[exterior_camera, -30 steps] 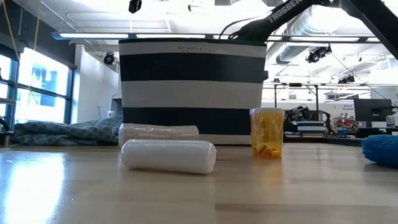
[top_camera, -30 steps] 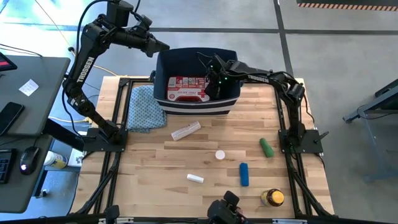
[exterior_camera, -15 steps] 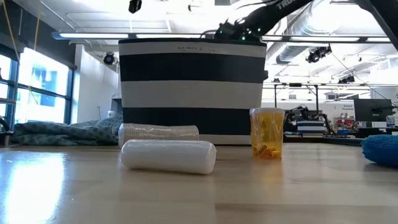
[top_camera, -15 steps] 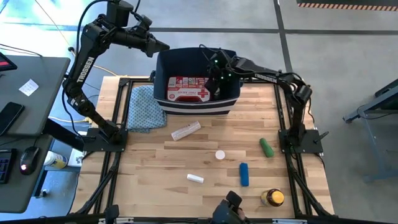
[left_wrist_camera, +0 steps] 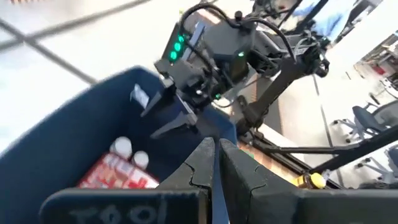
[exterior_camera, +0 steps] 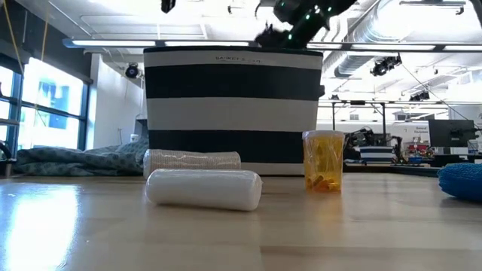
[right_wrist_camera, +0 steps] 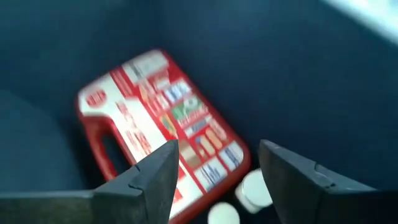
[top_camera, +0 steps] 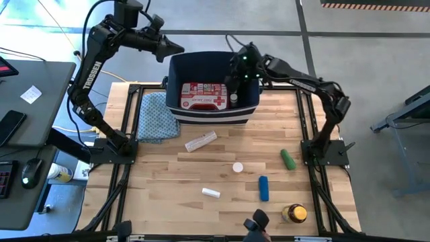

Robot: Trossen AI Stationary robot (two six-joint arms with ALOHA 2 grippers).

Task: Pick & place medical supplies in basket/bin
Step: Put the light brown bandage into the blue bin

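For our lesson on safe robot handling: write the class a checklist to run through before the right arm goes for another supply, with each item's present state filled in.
1. Right tool open and empty: ok.
2. Right tool just inside the bin rim, free to pull away: ok.
3. First-aid kit and two small white bottles inside the bin: ok.
4. Left tool parked beside the bin's far left corner, outside it: ok.
5. Next targets unobstructed on the table: green cylinder, blue cylinder, amber bottle: ok.
6. Bin upright: ok.
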